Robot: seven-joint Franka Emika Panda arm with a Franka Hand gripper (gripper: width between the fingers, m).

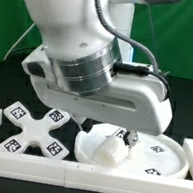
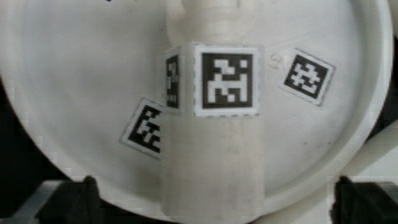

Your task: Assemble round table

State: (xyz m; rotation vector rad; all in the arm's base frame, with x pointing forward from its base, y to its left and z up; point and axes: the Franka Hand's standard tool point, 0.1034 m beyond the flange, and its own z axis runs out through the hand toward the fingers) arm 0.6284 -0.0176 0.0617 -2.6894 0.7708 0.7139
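**A:** How does the claw [image 1: 124, 139] stand at this moment?

**B:** It is open wide, though not fully, and it has hold of nothing. In the wrist view its two dark fingertips [image 2: 86, 190] show on either side of the leg [image 2: 210, 130] and apart from it. So the leg is between them but not gripped.

**A:** And where is the leg itself?

**B:** It is over the round disc [image 2: 71, 110], about in the middle, with a square tag [image 2: 228, 80] turned to the camera. Whether it only lies on the disc or is already set into it, I cannot tell. In the exterior view the disc rests on the black worktop [image 1: 0, 87], toward the exterior view's right. The cross base [image 1: 36, 131] lies flat just beside it on the exterior view's left, and nothing touches it.

**A:** Which step is in hand, in your opinion?

**B:** I judge it is the taking of the leg. To do it well, the claw should come down with the leg exactly in the centre of the gap, so that both fingers meet it at the same time. Otherwise the round body can roll or be pushed aside. It should close on the thick part, not on the end, and close slowly. It is also better to keep the fingertips a little above the disc, because a scrape could shift the disc under the leg
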